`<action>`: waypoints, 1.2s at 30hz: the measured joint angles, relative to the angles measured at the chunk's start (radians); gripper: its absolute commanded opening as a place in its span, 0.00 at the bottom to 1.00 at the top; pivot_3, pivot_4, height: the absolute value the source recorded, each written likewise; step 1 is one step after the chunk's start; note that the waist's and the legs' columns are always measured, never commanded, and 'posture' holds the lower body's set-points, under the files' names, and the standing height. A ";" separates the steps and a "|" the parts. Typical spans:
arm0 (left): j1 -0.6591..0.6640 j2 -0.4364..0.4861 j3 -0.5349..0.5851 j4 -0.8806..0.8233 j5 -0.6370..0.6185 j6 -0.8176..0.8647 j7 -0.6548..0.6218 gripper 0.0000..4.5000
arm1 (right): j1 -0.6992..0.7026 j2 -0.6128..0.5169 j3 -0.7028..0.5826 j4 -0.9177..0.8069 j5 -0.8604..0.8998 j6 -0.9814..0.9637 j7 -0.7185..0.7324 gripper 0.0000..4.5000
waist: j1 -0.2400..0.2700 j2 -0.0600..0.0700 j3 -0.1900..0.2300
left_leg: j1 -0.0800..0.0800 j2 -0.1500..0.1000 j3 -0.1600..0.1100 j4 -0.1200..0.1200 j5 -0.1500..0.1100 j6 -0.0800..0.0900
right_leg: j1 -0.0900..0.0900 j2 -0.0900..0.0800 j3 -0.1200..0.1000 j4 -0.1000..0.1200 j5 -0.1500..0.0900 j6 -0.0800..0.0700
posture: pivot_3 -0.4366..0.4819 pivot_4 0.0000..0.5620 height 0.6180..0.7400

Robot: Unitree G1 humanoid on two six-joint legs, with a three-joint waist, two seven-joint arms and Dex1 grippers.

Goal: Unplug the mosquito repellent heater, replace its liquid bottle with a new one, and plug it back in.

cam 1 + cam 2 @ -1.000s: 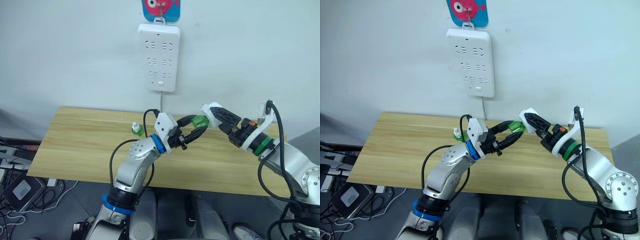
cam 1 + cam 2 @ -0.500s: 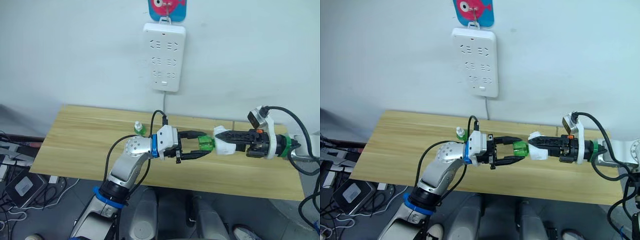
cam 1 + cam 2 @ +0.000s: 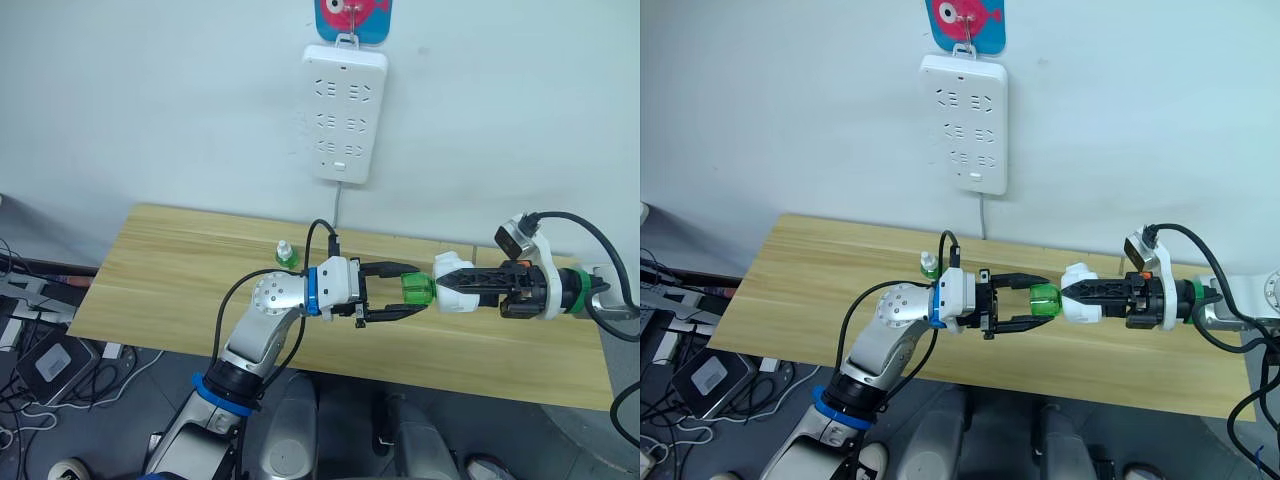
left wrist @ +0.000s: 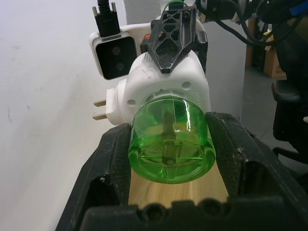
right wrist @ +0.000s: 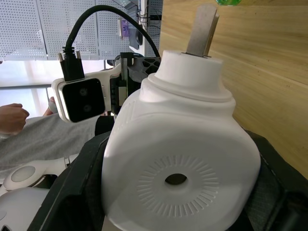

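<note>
The white mosquito repellent heater [image 3: 450, 296] hangs above the table's front part, lying sideways with its two prongs [image 4: 100, 109] bare. My right gripper [image 3: 447, 285] is shut on it from the right. Its green liquid bottle [image 3: 416, 290] sticks out of the heater toward the left. My left gripper [image 3: 1042, 301] is shut on that bottle, one finger [image 4: 114, 159] on each side. A second small green bottle [image 3: 287, 255] with a white cap stands on the table behind my left arm.
A long white power strip [image 3: 345, 113] hangs on the wall above the wooden table [image 3: 170, 265], its cable dropping behind the table. A person's hand [image 5: 10, 118] shows in the right wrist view. Cables and boxes lie on the floor at the left.
Both grippers moved from an angled pose to a level line over the table's front, still joined at the heater and bottle. Over the last half second they barely moved; the camera shifted.
</note>
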 measured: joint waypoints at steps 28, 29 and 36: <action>-0.178 -0.124 0.484 0.196 -0.864 1.440 0.439 1.00 | 0.013 0.003 -0.057 -0.217 -0.133 -0.023 0.140 0.70 | -0.007 0.000 0.000 | -0.002 0.000 -0.008 0.013 0.000 0.000 | 0.005 0.000 -0.007 0.003 0.001 0.003 | 0.82 0.52 1.00; -0.179 -0.115 0.480 0.192 -0.849 1.419 0.430 1.00 | 0.016 0.003 -0.057 -0.215 -0.130 -0.024 0.139 0.70 | -0.007 0.000 0.000 | -0.002 0.000 -0.008 0.013 0.000 0.000 | 0.005 0.000 -0.007 0.003 0.001 0.004 | 0.82 0.52 1.00; -0.109 0.192 0.237 -0.098 -0.414 0.702 0.009 1.00 | 0.023 -0.006 -0.064 -0.055 -0.110 -0.054 0.085 0.70 | -0.004 0.001 -0.001 | 0.000 0.000 -0.001 0.009 0.000 0.000 | 0.004 -0.001 -0.003 0.000 0.004 -0.003 | 0.82 0.53 1.00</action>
